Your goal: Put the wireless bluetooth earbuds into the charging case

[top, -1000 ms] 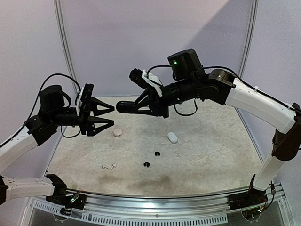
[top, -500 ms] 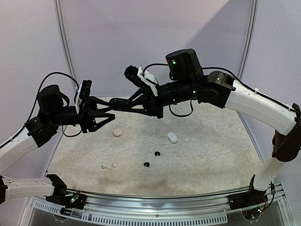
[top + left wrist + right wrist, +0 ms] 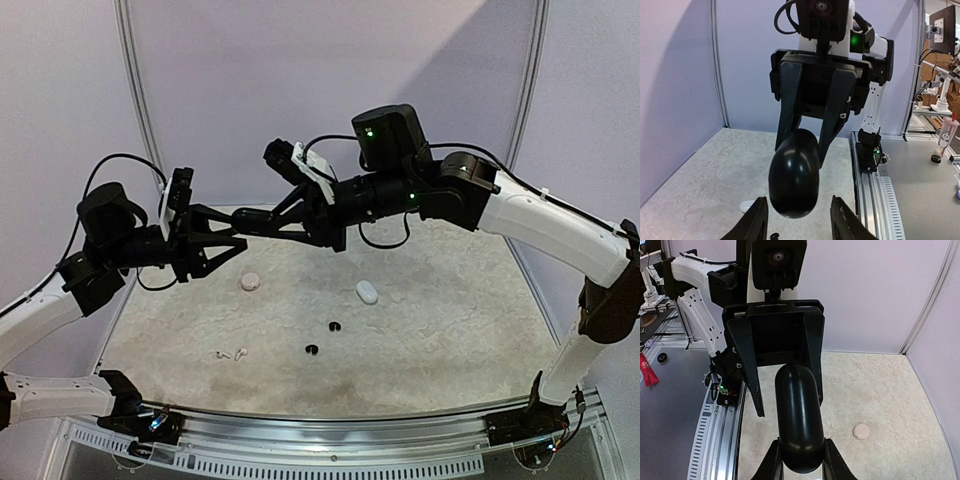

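My right gripper (image 3: 275, 220) (image 3: 801, 445) is shut on a glossy black pebble-shaped charging case (image 3: 252, 222) (image 3: 799, 420), held in the air over the back left of the table. My left gripper (image 3: 238, 236) (image 3: 799, 200) faces it, open, with its fingers (image 3: 751, 380) flanking the case's (image 3: 794, 172) far end and a small gap on each side. Two black earbuds (image 3: 334, 326) (image 3: 312, 349) and two white earbuds (image 3: 240, 353) (image 3: 215, 354) lie on the table (image 3: 450, 330) below.
A round white case (image 3: 250, 282) (image 3: 861, 430) and an oval white case (image 3: 367, 291) (image 3: 747, 205) lie closed on the marbled table. Flat white walls enclose the back and sides. A metal rail (image 3: 330, 455) runs along the near edge.
The two grippers have come together: the right one carried the black case leftward, and the left one's fingers slid around its end and narrowed.
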